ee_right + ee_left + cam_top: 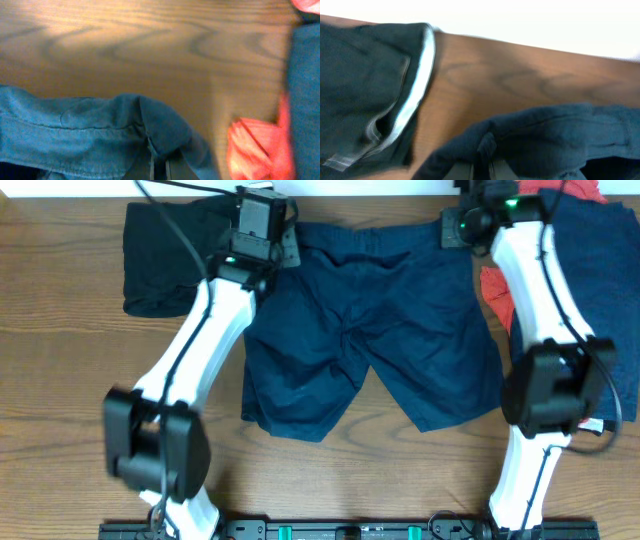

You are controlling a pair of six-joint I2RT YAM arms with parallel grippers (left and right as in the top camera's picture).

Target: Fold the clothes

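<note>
Navy-blue shorts [370,330] are held up, spread out, over the middle of the table, waistband at the far side, both legs pointing to the near edge. My left gripper [272,252] is shut on the waistband's left corner [535,135]; a pinched fold of navy cloth shows between its fingers [482,167]. My right gripper [462,228] is shut on the waistband's right corner [90,135], cloth pinched between its fingers [159,165].
A black piece with a grey band [165,260] lies folded at the far left, also in the left wrist view [365,90]. Red-orange cloth [495,285] and another blue piece [600,300] lie at the far right; the red-orange cloth also shows in the right wrist view [260,145].
</note>
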